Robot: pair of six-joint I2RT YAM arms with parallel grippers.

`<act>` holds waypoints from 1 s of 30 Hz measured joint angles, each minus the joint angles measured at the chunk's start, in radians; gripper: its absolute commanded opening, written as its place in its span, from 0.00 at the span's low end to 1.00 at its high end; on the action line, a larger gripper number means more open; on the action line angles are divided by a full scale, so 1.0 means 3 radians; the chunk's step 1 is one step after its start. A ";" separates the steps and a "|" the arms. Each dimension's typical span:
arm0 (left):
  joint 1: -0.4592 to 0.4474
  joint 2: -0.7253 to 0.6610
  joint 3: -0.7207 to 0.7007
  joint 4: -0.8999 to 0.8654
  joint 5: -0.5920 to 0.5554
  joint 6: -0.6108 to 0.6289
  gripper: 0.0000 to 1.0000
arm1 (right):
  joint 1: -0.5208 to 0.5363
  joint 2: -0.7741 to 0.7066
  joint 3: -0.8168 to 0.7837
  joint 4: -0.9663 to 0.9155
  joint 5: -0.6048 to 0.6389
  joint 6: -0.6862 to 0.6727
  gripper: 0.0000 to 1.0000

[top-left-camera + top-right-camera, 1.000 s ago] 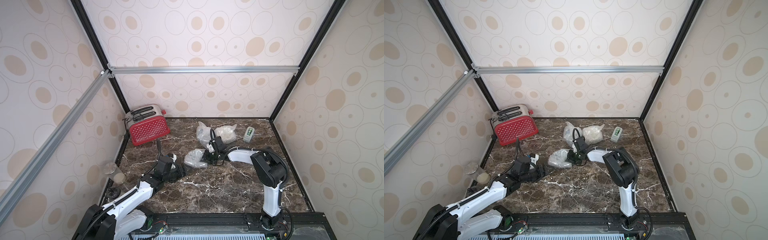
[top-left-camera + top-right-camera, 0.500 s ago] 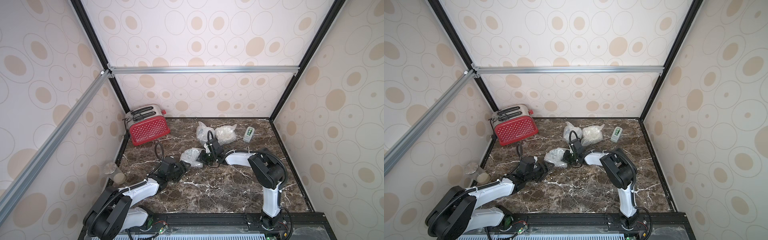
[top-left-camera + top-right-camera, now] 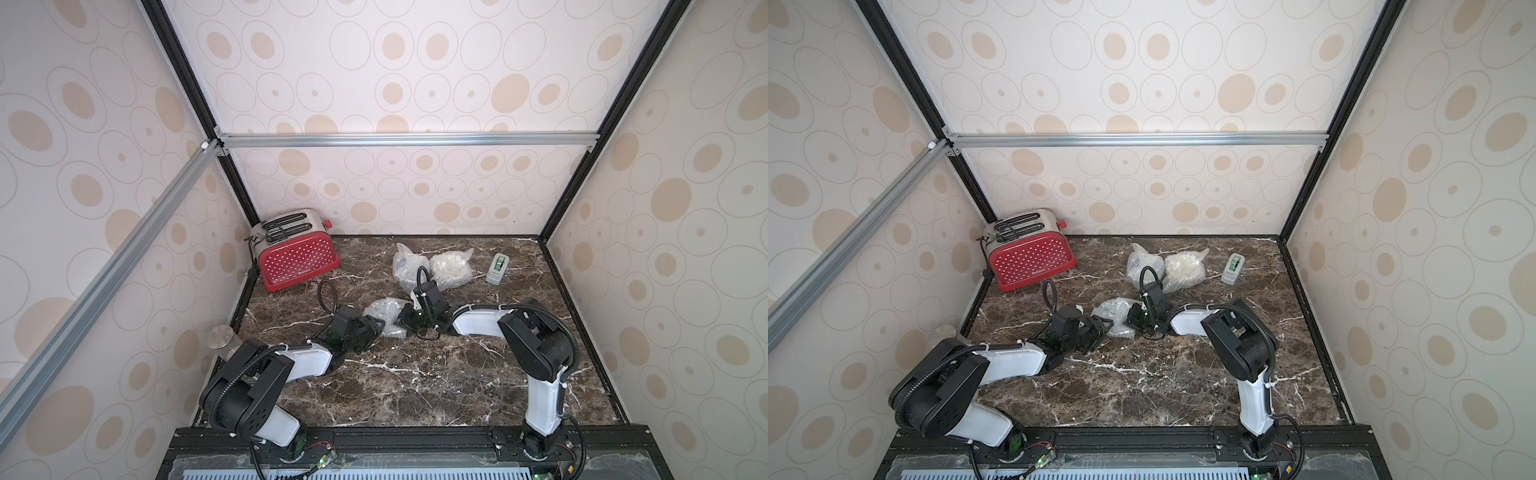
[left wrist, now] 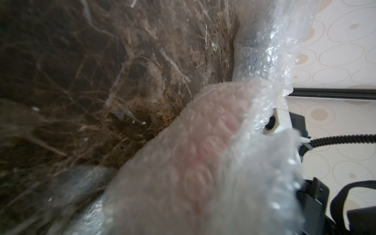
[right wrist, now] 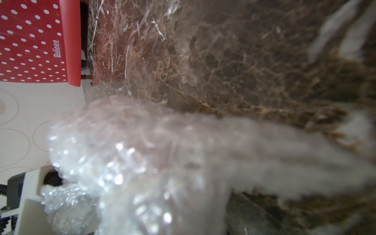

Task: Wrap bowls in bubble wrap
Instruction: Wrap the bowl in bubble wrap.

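In a top view, a bubble wrap bundle (image 3: 384, 316), contents hidden, is pinched by the right gripper (image 3: 403, 322); whether the left gripper (image 3: 375, 326) is closed cannot be told.

**Tabletop Survey: Items Resting on the Marble Surface**

The tabletop (image 3: 415, 386) is dark brown marble with white veining, edged by a black frame. A red toaster (image 3: 297, 259) with white dots stands upright in the far left corner, set at an angle to the back wall. Two bundles of bubble wrap lie touching at the far middle: the clearer bundle (image 3: 404, 266) and, just beside it on the right, the whiter bundle (image 3: 451, 270). A pale tape dispenser (image 3: 497, 269) sits further right, apart from them. A third bundle (image 3: 384, 318) lies near the middle of the surface. Its contents cannot be made out.
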 measured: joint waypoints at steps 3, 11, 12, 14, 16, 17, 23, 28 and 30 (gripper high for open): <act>0.0000 0.0086 0.0003 0.0113 0.0001 0.0000 0.56 | 0.0004 0.0000 -0.0009 0.0053 0.0017 0.0045 0.00; -0.0004 0.0375 0.0050 0.0432 0.0027 -0.0018 0.40 | 0.0028 -0.0061 -0.0238 0.0289 0.0137 0.0217 0.00; -0.0003 0.0379 0.0057 0.0444 0.0025 -0.0015 0.37 | 0.0043 -0.0084 -0.0277 0.0327 0.0173 0.0248 0.00; 0.0000 0.0378 0.0058 0.0430 0.0024 0.0003 0.30 | 0.0075 -0.0135 -0.0350 0.0389 0.0244 0.0286 0.00; 0.0000 0.0359 0.0058 0.0352 0.0018 0.0057 0.23 | 0.0127 -0.0181 -0.0425 0.0444 0.0332 0.0292 0.06; 0.0003 0.0345 0.0057 0.0304 0.0015 0.0084 0.18 | 0.0153 -0.0187 -0.0444 0.0454 0.0359 0.0299 0.09; 0.0070 0.0161 0.0057 -0.0081 0.0117 0.0278 0.15 | 0.0206 -0.0328 -0.0618 0.0515 0.0212 0.0299 0.38; 0.0245 0.0055 0.0215 -0.0559 0.0163 0.0582 0.16 | 0.0261 -0.0708 -0.0650 0.0078 -0.0057 -0.0032 0.47; 0.0280 0.0022 0.0332 -0.0744 0.0174 0.0730 0.16 | 0.0243 -0.0874 -0.0628 -0.0179 -0.0106 -0.0211 0.47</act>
